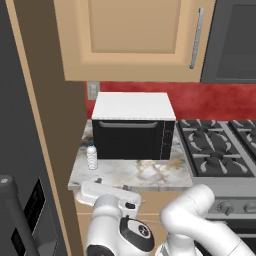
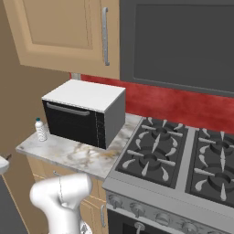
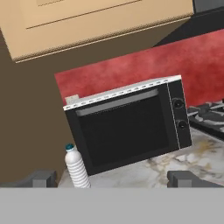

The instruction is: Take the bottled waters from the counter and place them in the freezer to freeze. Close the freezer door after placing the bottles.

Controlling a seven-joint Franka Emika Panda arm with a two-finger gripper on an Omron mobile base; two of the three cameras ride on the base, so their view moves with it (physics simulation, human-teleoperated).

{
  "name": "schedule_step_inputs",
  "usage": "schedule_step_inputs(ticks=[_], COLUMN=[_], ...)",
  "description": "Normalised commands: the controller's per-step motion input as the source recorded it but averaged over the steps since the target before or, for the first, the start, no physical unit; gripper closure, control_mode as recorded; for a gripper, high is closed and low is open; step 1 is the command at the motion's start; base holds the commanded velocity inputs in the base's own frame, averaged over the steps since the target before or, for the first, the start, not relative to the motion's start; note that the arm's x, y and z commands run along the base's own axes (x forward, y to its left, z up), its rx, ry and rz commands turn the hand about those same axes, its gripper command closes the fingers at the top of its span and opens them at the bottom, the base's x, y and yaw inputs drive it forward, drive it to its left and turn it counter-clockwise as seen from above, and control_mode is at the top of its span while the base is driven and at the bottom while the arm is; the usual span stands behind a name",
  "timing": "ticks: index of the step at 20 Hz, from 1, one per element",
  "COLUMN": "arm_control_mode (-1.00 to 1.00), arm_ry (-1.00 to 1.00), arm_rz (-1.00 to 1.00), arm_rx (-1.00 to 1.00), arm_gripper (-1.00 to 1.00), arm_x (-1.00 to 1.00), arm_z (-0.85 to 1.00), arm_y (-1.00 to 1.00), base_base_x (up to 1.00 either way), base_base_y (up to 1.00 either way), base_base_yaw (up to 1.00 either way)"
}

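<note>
Bottle upright at the counter's left end, gripper wide and empty

Left base view first: we see one ribbed clear-white bottle [image 1: 92, 156] standing on the counter [image 1: 145, 175], just beside the left front corner of the black oven [image 1: 133, 127]. We judge it sits there at the open left end because that spot faces our arm and leaves the bottle free to be reached. Its long axis runs vertical, blue cap up. The grey freezer [image 1: 20, 200] fills the left edge, with a dark bar handle low down

Right base view: the same bottle [image 2: 41, 130] stands near the counter's [image 2: 73, 153] left corner, apart from the stovetop [image 2: 183, 155], again upright with its cap on top

Hand view: the picture is rolled, so the oven [image 3: 131, 129] looks tilted. The bottle [image 3: 77, 169] rises at the lower left, close to the oven's front. Our gripper [image 3: 114, 179] has its two fingertips spread as far apart as they go, with nothing between them. We judge the hand is lined up for an approach to the bottle, which lies ahead, toward the left side of the gap
</note>
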Motion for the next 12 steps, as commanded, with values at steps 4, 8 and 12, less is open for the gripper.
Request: schedule_step_inputs(ticks=[4, 8, 12], arm_control_mode=[-1.00, -1.00, -1.00], arm_ry=[0.00, 0.00, 0.02], arm_rz=[0.00, 0.00, 0.00], arm_rx=[-0.01, -0.02, -0.05], arm_gripper=[-1.00, -1.00, -1.00], arm_x=[0.07, 0.13, 0.20], arm_z=[-0.10, -0.12, -0.03], arm_y=[-0.05, -0.05, 0.00], base_base_x=[0.00, 0.00, 0.00], base_base_y=[0.00, 0.00, 0.00], base_base_yaw=[0.00, 0.00, 0.00])
